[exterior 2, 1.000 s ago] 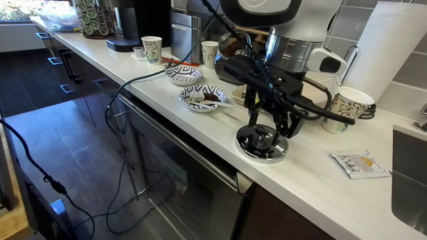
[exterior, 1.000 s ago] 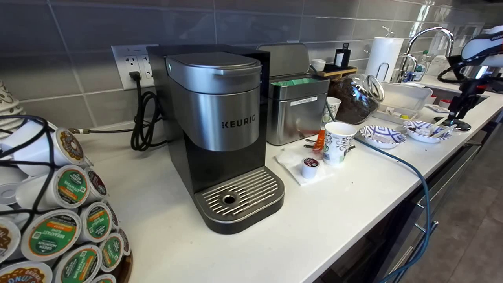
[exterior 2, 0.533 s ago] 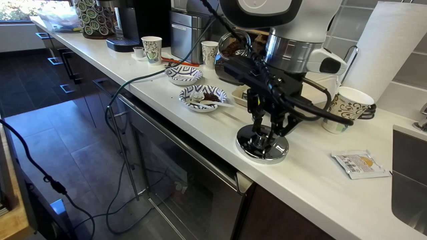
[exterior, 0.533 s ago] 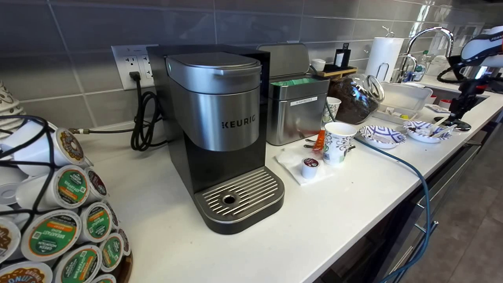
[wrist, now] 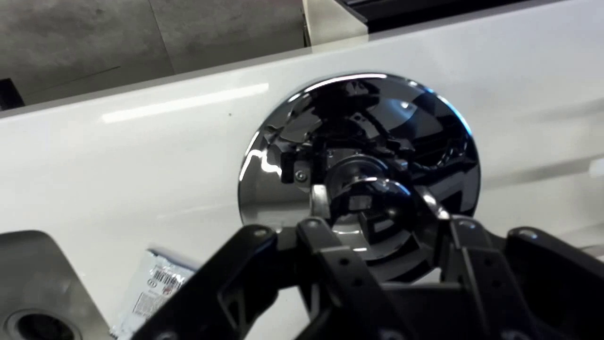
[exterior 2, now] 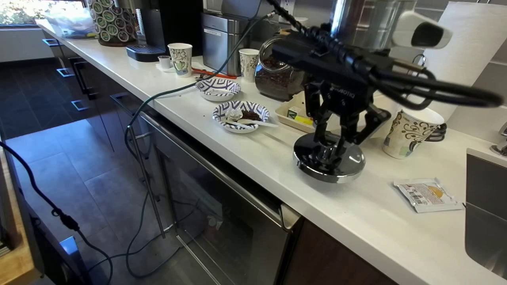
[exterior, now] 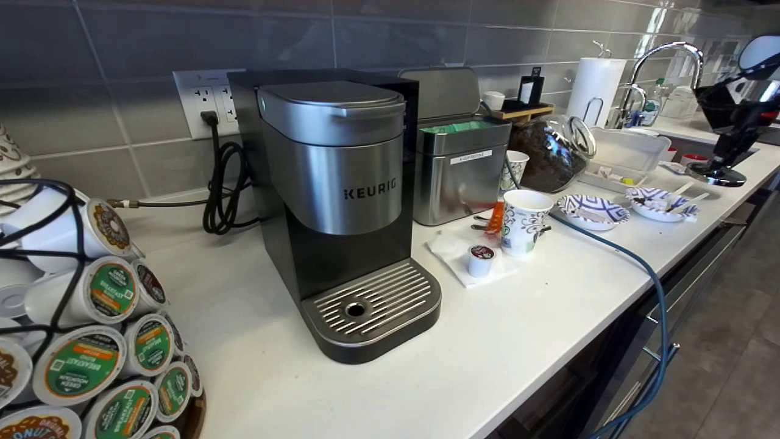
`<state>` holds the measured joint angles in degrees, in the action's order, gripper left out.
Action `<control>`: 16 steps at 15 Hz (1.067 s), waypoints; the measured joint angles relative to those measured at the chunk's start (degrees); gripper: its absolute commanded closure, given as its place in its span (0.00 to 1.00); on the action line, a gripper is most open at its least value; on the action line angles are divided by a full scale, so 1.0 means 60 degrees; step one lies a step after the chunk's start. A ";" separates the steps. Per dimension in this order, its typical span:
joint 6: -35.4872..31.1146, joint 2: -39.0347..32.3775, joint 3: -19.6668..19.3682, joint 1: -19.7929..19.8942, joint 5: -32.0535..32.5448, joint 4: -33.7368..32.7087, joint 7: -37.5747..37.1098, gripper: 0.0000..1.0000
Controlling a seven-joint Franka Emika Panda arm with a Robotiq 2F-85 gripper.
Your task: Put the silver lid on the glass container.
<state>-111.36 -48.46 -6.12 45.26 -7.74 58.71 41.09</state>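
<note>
The countertop (exterior 2: 269, 158) is free between the silver lid (exterior 2: 313, 164) and nearer patterned bowl (exterior 2: 250, 106); toward the glass jar (exterior 2: 273, 84), a shallow tray (exterior 2: 291, 123) stands between

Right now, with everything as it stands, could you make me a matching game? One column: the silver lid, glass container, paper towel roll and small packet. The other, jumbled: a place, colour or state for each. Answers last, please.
Things
1. silver lid
2. glass container
3. paper towel roll
4. small packet

Places, colours, states
A. white and standing upright
B. lying flat on the counter near the sink
C. dark brown contents inside
D. held in the pincer

Pairs: 1-D, 2-C, 3-A, 4-B
</note>
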 measured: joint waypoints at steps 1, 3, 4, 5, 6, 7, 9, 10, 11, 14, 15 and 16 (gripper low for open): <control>0.0015 0.0216 0.0073 0.0143 -0.0146 0.0067 0.0291 0.79; 0.0029 0.0749 0.0348 0.0495 -0.0591 0.0380 0.1077 0.79; 0.0029 0.1045 0.0515 0.0656 -0.0845 0.0636 0.1497 0.79; 0.0028 0.1385 0.0689 0.0808 -0.1106 0.0978 0.1948 0.79; 0.0029 0.1748 0.0866 0.0949 -0.1371 0.1385 0.2424 0.79; 0.0029 0.2113 0.1026 0.1072 -0.1634 0.1802 0.2891 0.79; 0.0032 0.2810 0.1322 0.1265 -0.2134 0.2692 0.3853 0.79; 0.0036 0.3141 0.1463 0.1340 -0.2377 0.3158 0.4351 0.79; 0.0036 0.3461 0.1588 0.1400 -0.2611 0.3629 0.4852 0.79; 0.0046 0.4402 0.1796 0.1487 -0.3498 0.5043 0.6411 0.79; 0.0063 0.4715 0.1754 0.1451 -0.3908 0.5510 0.6936 0.79; 0.0095 0.5034 0.1688 0.1398 -0.4257 0.5982 0.7430 0.54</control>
<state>-110.79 -18.26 4.01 53.65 -33.28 94.60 85.67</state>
